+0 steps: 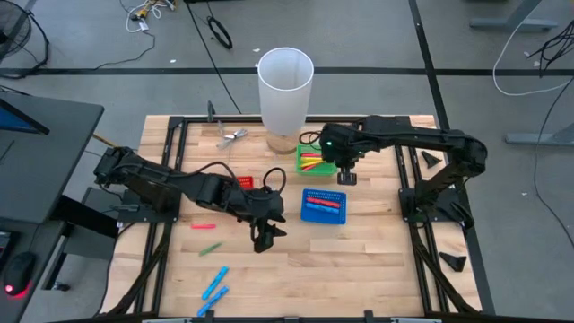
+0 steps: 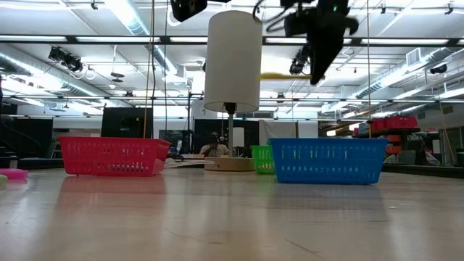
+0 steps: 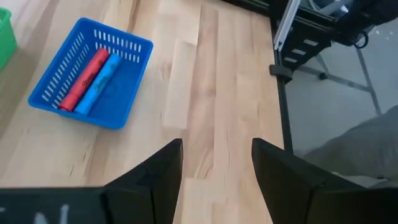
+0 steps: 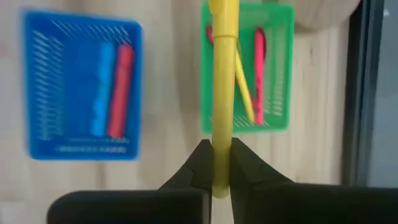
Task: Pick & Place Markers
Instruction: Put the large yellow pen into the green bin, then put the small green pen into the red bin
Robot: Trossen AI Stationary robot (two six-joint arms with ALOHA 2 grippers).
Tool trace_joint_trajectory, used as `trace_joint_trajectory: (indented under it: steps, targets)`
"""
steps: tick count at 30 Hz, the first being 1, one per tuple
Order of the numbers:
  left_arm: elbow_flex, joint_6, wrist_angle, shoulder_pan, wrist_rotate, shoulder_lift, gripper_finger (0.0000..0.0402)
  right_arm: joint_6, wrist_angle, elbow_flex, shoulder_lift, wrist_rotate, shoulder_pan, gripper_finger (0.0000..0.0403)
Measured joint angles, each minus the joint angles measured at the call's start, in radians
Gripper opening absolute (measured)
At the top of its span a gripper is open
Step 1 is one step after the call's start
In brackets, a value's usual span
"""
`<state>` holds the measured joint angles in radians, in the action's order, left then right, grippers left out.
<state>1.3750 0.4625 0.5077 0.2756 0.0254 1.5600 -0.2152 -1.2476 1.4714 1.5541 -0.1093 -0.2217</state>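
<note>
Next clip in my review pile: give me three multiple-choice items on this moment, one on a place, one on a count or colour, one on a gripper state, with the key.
1. Over which basket is the right gripper holding its marker?
A. the red basket
B. the green basket
C. the blue basket

2. How many markers lie in the blue basket?
A. none
B. two
C. five

3. How do the left gripper's fingers stand?
A. open, with nothing between them
B. shut on a pink marker
C. shut on a basket rim

Key: 1 B, since the right wrist view shows the yellow marker lined up over the green basket. 2 B, since the left wrist view shows one red marker and one light blue marker inside. 3 A, since bare tabletop shows in the gap between the fingers.
</note>
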Motion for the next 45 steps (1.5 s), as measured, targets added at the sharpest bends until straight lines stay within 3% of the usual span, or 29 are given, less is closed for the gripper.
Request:
trace_joint_trajectory:
  steps: [14,28,35,45]
  targets:
    - [0.000,-0.003,0.054,0.000,-0.001,0.000,0.0197,-0.208,0.022,-0.001,0.217,-0.154,-0.089,0.0016]
    - [0.000,-0.030,0.070,0.000,-0.006,0.000,0.0197,-0.237,0.092,0.000,0.325,-0.164,-0.090,0.0016]
    - [0.000,-0.029,0.075,0.001,-0.058,0.000,0.0197,-0.238,0.090,0.000,0.335,-0.210,-0.090,0.0016]
    - [0.000,-0.029,0.088,0.003,-0.100,0.000,0.0197,-0.239,0.085,0.000,0.335,-0.212,-0.089,0.0129]
